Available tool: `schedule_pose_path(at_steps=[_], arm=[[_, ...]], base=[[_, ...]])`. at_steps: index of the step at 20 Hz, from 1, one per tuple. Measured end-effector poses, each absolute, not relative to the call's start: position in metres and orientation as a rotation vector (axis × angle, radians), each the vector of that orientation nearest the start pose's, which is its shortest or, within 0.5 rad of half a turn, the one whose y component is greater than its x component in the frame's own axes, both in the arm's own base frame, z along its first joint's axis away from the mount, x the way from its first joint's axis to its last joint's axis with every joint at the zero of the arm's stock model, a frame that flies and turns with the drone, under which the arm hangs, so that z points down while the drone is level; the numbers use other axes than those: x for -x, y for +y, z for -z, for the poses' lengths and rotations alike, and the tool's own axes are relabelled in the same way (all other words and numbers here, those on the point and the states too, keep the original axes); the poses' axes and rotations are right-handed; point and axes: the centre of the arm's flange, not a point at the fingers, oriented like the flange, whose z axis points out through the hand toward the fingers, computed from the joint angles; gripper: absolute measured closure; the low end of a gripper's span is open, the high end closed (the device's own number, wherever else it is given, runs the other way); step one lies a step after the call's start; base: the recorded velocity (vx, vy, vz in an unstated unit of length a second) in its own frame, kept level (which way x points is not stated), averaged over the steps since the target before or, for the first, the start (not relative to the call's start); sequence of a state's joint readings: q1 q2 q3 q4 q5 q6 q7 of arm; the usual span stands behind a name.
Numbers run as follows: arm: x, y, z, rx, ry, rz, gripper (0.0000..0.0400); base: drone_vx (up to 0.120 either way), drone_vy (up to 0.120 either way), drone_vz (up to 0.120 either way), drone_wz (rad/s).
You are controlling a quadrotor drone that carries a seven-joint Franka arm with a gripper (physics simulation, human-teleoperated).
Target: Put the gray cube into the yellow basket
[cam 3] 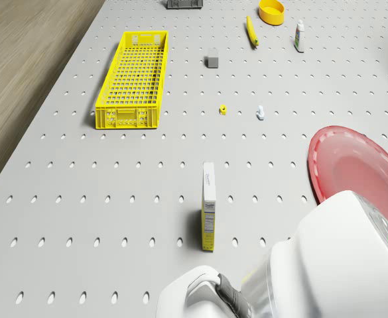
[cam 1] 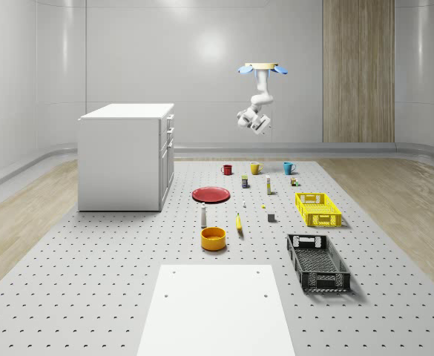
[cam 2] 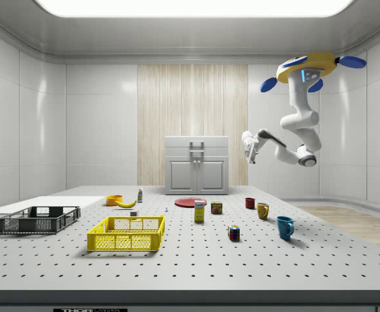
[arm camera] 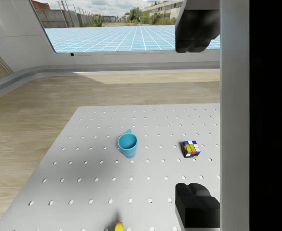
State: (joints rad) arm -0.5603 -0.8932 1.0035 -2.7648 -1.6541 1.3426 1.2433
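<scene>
The gray cube [cam 1: 271, 217] [cam 3: 213, 58] is a small block on the perforated table, a short way from the yellow basket [cam 1: 318, 209] [cam 2: 126, 233] [cam 3: 133, 79], which lies toward the whole-scene view's right. The drone [cam 1: 261, 69] [cam 2: 306, 68] hovers high over the far end of the table, above the row of mugs. Its arm hangs bent below it, and the gripper [cam 1: 257, 126] [cam 2: 248, 146] [arm camera: 197, 118] is high in the air, far from the cube. In the wrist view the two dark fingertips [arm camera: 196, 207] stand wide apart with nothing between them.
A black basket [cam 1: 318, 262], an orange bowl [cam 1: 213, 238], a banana [cam 1: 239, 222] and a red plate [cam 1: 211, 194] lie on the table. A blue mug [arm camera: 127, 144] and a Rubik's cube [arm camera: 191, 148] sit below the gripper. A white cabinet [cam 1: 126, 156] stands at the whole-scene view's left.
</scene>
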Motion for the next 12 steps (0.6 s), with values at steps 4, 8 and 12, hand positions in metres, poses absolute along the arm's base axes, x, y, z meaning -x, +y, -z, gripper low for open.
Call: schedule_pose_path(at_steps=[4, 8, 12], arm=[[-0.307, 0.032, -0.497, -0.313, -0.141, -0.785, 0.0], [-0.307, 0.016, -0.493, -0.153, -0.071, -0.786, 0.0], [-0.307, 0.008, -0.491, -0.074, -0.036, -0.785, 0.0]], base=[[0.12, -0.02, 0.0, 0.0], [0.12, -0.12, 0.0, 0.0], [0.12, -0.02, -0.06, 0.0]])
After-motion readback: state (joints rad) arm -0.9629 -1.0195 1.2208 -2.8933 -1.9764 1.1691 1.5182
